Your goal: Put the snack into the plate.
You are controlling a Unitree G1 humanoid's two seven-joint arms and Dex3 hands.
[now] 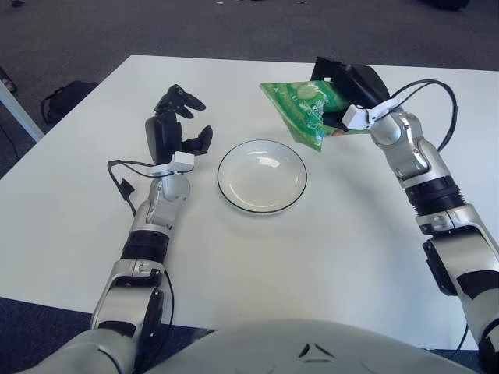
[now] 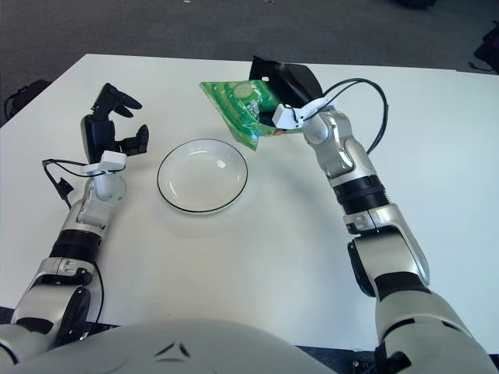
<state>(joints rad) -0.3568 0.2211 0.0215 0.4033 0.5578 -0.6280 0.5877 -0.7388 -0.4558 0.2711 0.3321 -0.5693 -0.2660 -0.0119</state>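
Right hand [image 1: 355, 89] clamped on green snack bag [image 1: 302, 113], raised just beyond plate [image 1: 262, 176] rim. Left hand [image 1: 173, 128] spread, holding nothing, beside plate on bench [image 1: 327, 257].

A white surface [image 1: 257, 257] is filling most of the view, standing on dark grey carpeted floor [image 1: 70, 39]. A black bag [image 1: 66, 97] is lying on the floor beside its left edge.

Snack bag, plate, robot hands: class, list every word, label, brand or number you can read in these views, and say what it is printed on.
Snack bag, held in the right hand: pale printing on green, too blurred to read.
Plate: no text.
Left hand, beside the plate on its left: no readable marking.
Table: no text.
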